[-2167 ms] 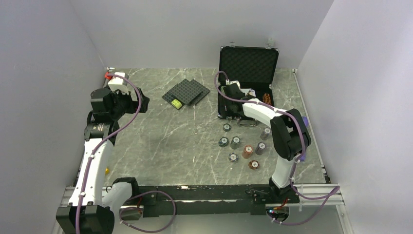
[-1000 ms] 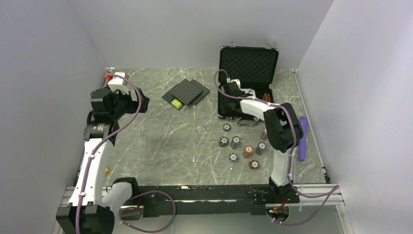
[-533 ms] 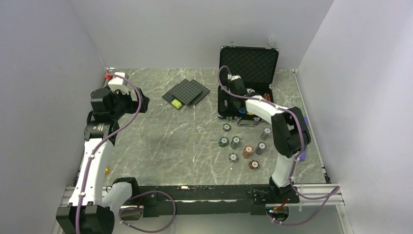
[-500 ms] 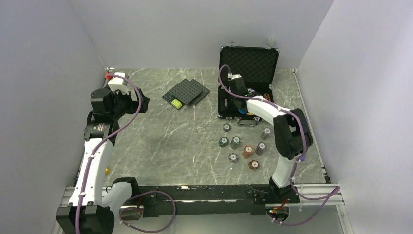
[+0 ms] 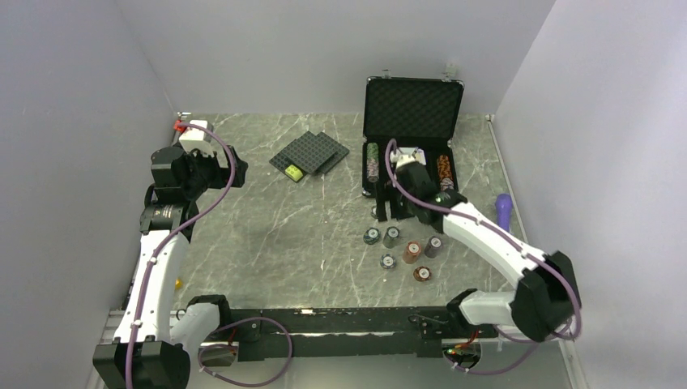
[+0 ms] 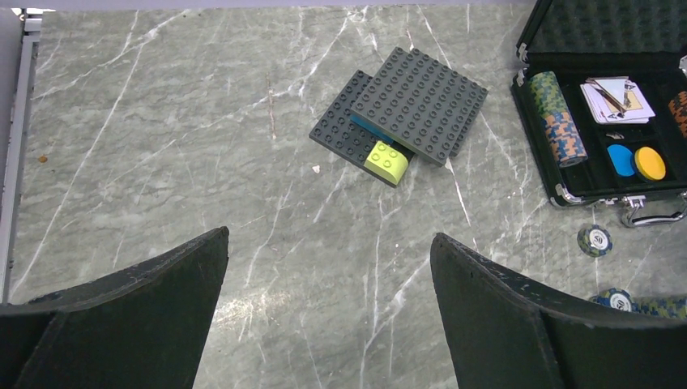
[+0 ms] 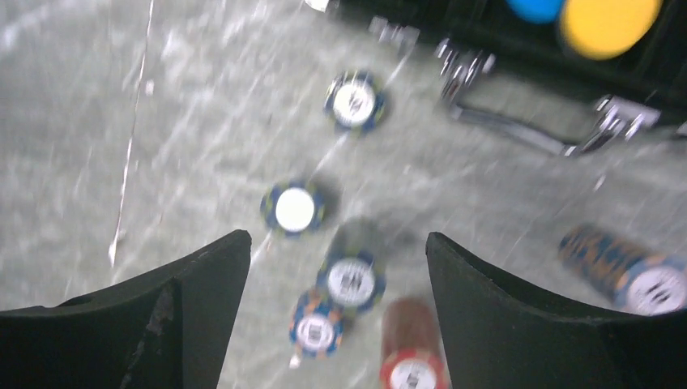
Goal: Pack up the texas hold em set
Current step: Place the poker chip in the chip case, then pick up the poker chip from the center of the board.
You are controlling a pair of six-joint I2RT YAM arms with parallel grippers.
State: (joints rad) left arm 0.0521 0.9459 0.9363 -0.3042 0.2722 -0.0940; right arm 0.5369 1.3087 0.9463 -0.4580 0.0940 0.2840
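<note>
The black briefcase (image 5: pixel 413 105) stands open at the back right, with a row of green-and-orange chips (image 5: pixel 373 160), cards (image 5: pixel 410 152) and brown chips (image 5: pixel 443 168) in its tray. The left wrist view shows the case (image 6: pixel 567 196) and its blue disc (image 6: pixel 621 159) and orange disc (image 6: pixel 650 163). Several loose chip stacks (image 5: pixel 412 251) stand in front of it. My right gripper (image 5: pixel 387 212) hovers open above them, over a blue-rimmed chip (image 7: pixel 351 280) and a brown stack (image 7: pixel 411 356), holding nothing. My left gripper (image 5: pixel 231 166) is open and empty at the far left.
Dark grey studded plates (image 5: pixel 312 152) with a yellow-green brick (image 6: pixel 386 160) lie at the back centre. The white part of my left wrist sits in the back left corner. A purple object (image 5: pixel 502 212) lies near the right edge. The case handle (image 7: pixel 518 130) juts toward the chips.
My right arm has drawn back out of the briefcase toward the near side and now hangs over the loose chips. The chip row in the case is uncovered. The left arm has not moved.
</note>
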